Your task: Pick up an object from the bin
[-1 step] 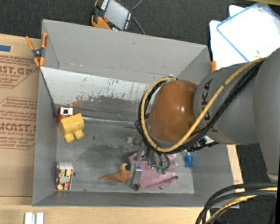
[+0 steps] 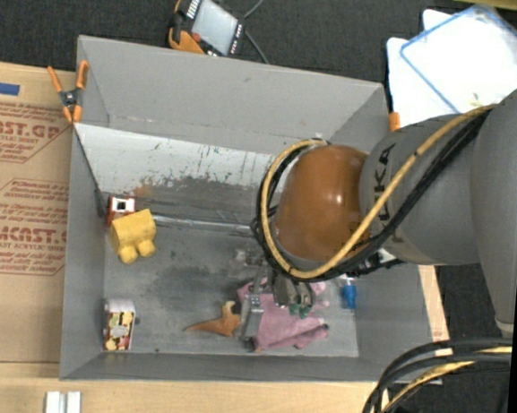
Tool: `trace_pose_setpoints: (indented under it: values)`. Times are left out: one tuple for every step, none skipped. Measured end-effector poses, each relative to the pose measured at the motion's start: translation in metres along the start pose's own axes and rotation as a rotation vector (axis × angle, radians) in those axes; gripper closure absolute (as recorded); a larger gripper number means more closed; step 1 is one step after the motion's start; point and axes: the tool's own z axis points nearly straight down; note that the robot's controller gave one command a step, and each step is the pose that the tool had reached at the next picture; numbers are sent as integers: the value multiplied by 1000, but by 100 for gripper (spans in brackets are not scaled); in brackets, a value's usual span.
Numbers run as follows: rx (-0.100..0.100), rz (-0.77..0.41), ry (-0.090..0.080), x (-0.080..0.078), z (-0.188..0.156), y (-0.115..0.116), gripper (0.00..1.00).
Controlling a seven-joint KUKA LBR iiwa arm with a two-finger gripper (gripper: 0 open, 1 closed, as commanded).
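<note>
My gripper [image 2: 257, 322] hangs low over the front middle of the bin, under the orange dome. Its fingers reach down onto a crumpled pink cloth-like thing [image 2: 286, 328] lying by the front wall. A small orange-brown curved piece [image 2: 219, 324] lies just left of the fingers, touching or nearly touching them. A little green bit [image 2: 301, 311] shows on the pink thing beside the gripper. A small blue object [image 2: 348, 294] lies to the right, partly hidden by the arm.
A yellow toy block [image 2: 133, 232] sits at the left with a small red-and-white item [image 2: 121, 205] behind it. A small printed box [image 2: 119, 324] lies in the front left corner. The arm covers the bin's right half.
</note>
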Motion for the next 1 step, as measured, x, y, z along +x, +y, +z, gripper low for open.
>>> trace_pose_setpoints:
  values:
    - [2,-398,-13,12,65,-84,0]
